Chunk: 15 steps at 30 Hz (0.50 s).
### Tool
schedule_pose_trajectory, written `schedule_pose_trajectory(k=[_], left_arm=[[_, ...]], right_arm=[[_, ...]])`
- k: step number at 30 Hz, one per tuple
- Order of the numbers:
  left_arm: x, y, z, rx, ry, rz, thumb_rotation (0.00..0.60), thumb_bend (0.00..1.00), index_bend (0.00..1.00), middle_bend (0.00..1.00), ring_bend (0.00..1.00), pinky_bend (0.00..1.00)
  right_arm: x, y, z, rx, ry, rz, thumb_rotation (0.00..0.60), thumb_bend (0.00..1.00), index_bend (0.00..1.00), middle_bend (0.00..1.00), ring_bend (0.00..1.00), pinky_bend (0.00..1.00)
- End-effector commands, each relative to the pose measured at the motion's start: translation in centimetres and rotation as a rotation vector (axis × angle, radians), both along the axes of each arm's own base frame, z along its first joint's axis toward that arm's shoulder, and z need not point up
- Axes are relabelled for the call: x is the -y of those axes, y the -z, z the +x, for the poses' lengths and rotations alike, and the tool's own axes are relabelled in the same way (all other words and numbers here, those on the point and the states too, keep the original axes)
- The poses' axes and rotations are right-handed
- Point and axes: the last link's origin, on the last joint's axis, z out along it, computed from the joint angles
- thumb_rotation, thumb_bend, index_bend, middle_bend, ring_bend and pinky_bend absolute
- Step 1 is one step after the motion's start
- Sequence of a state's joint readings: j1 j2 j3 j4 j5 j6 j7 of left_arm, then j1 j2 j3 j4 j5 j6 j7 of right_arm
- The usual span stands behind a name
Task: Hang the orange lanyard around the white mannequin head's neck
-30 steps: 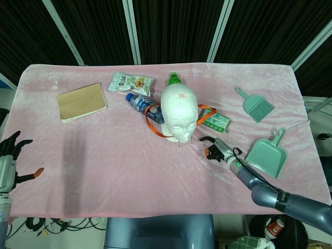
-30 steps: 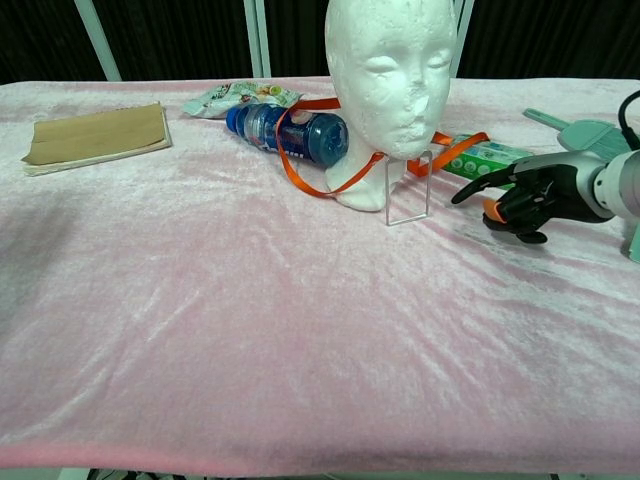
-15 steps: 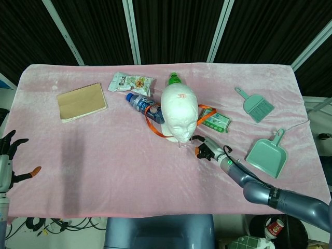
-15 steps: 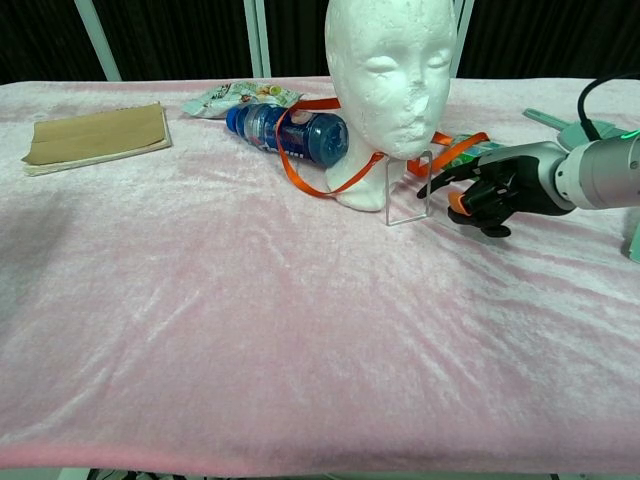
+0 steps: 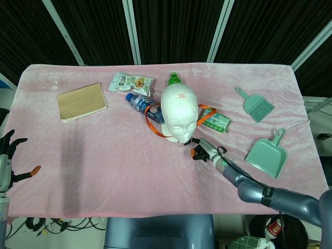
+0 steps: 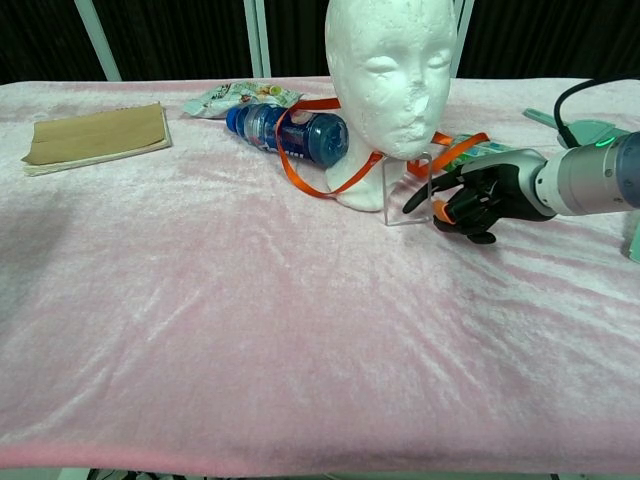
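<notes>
Orange lanyard [image 6: 322,183] is lying looped around white mannequin head [image 6: 391,70] at frame centre, draped over the blue bottle [image 6: 290,132]. Right robot hand [image 6: 478,195] is hovering beside its clear badge holder [image 6: 407,190], fingers curled, holding nothing. Left robot hand [image 5: 6,155] is spread at lower left. Labels unreadable.

The right hand [image 6: 478,197] reaches low across the counter [image 6: 250,300], one of its fingers [image 6: 420,196] extended, the others curled in, holding nothing. The left hand [image 5: 6,162] hangs with fingers spread, empty.
</notes>
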<state>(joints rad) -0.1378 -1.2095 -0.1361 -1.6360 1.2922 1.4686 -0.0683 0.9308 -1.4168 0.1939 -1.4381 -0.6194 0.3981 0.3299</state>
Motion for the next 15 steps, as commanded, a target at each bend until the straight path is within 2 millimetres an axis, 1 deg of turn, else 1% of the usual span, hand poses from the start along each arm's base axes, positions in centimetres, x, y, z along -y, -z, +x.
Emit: schedule_pose_trajectory(k=[1,3,7,11,15], left_arm=[[0.0,0.0,0.0,0.006,-0.001,0.002,0.6,0.07,0.24,0.02,0.0,0.0],[0.0,0.0,0.0,0.011,-0.002,0.003,0.6,0.07,0.24,0.02,0.0,0.0],[0.0,0.0,0.0,0.015,0.0,0.006,0.6,0.07,0.24,0.02,0.0,0.0],[0.0,0.0,0.0,0.014,-0.001,0.009,0.6,0.07,0.25,0.02,0.0,0.0],[0.0,0.0,0.0,0.015,0.0,0.01,0.6,0.07,0.25,0.02,0.0,0.0]], right_arm=[[-0.1,-0.1,0.2,0.006,0.004,0.002,0.6,0.69,0.51,0.8,0.87,0.82],[-0.1,-0.3,0.3,0.02,0.017,0.002,0.6,0.69,0.57,0.81,0.88,0.82],[-0.3,-0.5,0.2,0.021,0.017,0.005,0.6,0.69,0.64,0.81,0.88,0.82],[-0.8,-0.7,0.1,0.023,0.021,0.023,0.6,0.7,0.66,0.81,0.88,0.82],[-1.3,-1.4,-0.1,0.014,0.011,0.031,0.6,0.7,0.66,0.81,0.88,0.82]])
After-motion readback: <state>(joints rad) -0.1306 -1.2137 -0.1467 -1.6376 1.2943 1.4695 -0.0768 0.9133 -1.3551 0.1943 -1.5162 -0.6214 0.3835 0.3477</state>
